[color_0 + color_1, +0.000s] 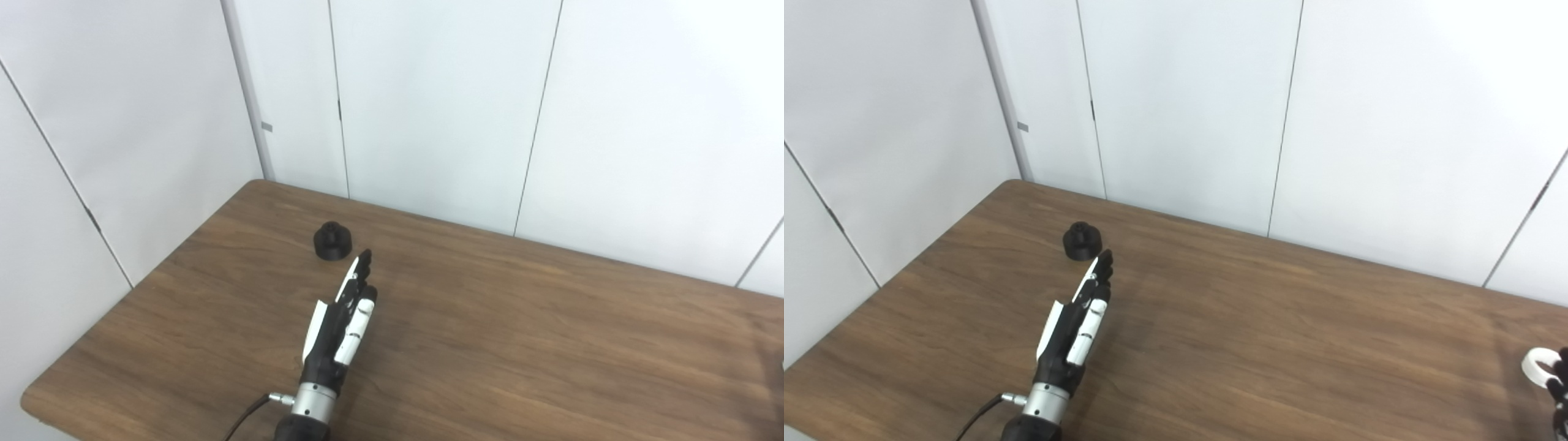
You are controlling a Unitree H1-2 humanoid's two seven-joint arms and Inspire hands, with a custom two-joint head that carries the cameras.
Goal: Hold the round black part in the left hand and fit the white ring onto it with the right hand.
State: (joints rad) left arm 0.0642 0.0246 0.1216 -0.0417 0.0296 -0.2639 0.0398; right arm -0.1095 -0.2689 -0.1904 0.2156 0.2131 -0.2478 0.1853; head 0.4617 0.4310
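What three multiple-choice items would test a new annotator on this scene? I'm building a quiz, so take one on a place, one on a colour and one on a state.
1. Where is the round black part?
A. On the table near its far left corner
B. In the left hand
C. At the table's near right edge

2. What colour is the ring at the right edge of the right eye view?
A. Black
B. White
C. Brown

3. What is the state of the left hand?
A. Closed around the black part
B. Holding the ring
C. Open, fingers extended toward the black part

Answers: 1 A, it stands on the table beyond the fingertips, ungrasped. 2 B, it shows pale white beside the dark fingers of the right hand. 3 C, the fingers are straight and hold nothing.
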